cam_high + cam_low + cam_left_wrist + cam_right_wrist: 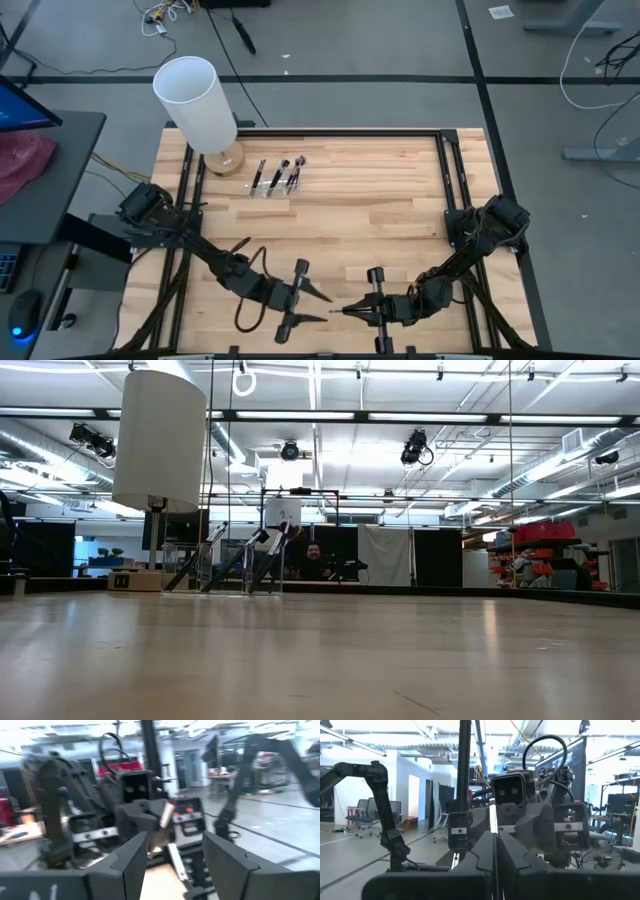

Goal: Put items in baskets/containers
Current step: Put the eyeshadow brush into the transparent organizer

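Both grippers are raised above the near edge of the table, facing each other close together. Left gripper has its fingers partly open, nothing between them; in the left wrist view I see the two dark fingers apart with only the other arm's hardware and thin stick beyond. Right gripper is closed, fingers pressed flat together in its wrist view, holding a thin stick that juts out past the fingertips. Its tip points at the left gripper, just beside it but apart.

Brushes stand tilted in the clear holder at the far left part of the table, just beside the round wooden base of the tall white cylinder. In the low view the brushes lean in a row, the cylinder looming to their left. I count three or four brush handles; can't tell more.

Wide bare wood lies between the holder and the grippers, and the whole right half is open. Black frame rails run along the far and side edges. A person shows in the room far behind the table.
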